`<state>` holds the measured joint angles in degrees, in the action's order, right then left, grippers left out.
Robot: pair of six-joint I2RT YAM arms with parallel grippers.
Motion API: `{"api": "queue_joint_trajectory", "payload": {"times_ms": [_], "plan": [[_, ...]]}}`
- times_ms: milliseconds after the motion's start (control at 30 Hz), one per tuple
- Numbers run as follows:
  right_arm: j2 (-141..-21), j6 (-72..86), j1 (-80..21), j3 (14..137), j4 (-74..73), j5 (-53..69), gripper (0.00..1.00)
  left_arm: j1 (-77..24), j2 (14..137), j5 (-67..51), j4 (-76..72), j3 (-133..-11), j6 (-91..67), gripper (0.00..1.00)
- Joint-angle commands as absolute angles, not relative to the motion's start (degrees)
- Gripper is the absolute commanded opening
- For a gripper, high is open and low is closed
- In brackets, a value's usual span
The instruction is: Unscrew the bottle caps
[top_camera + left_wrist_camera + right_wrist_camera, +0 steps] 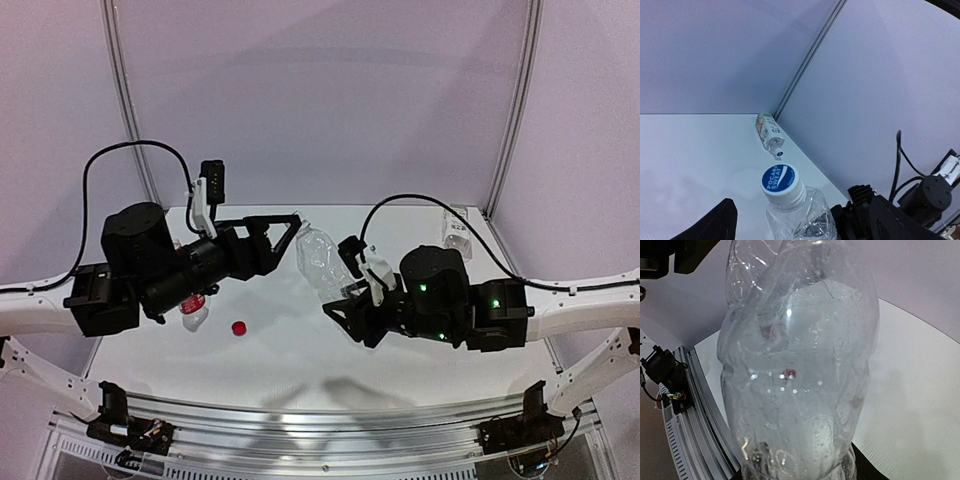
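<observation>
- Ribbed bottle (800, 370) fills the right wrist view, clear and crumpled, with the right end effector (345, 296) pinching its lower end and holding it tilted above the table (300, 360).
- Its blue-and-white cap (780, 180) sits on the neck, pointing toward the left arm.
- Left end effector (286, 238) is spread, one finger (715, 222) on each side of that cap, neither touching it.
- Far off in the right back corner a labelled bottle (768, 131) lies on its side, and a cap (779, 154) with a blue top is still on its mouth.
- Near the left arm a red cap (239, 327) lies alone on the table, close to a small bottle (193, 312) with a red label, half hidden under that arm.
</observation>
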<state>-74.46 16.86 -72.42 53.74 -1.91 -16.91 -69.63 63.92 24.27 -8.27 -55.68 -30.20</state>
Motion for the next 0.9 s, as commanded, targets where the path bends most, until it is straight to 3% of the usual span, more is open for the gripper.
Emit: {"api": "queue_joint_trajectory", "payload": {"times_ms": [0,167,467,867], "plan": [[-70.8,17.3,-72.4,53.1,-1.3,-14.0,0.13,-69.2,57.5,17.5,-8.2,-53.0,-22.6,0.92],[-67.6,16.6,-72.3,51.0,3.0,-1.2,0.13,-68.0,50.3,11.4,-7.1,-49.3,-17.6,0.92],[-67.0,16.6,-72.4,50.7,6.3,16.7,0.13,-64.2,45.2,-11.2,-10.5,-47.7,-15.9,0.88],[-70.4,17.3,-72.4,52.9,5.7,23.9,0.13,-66.8,51.7,-15.2,-10.8,-52.4,-13.0,0.78]]}}
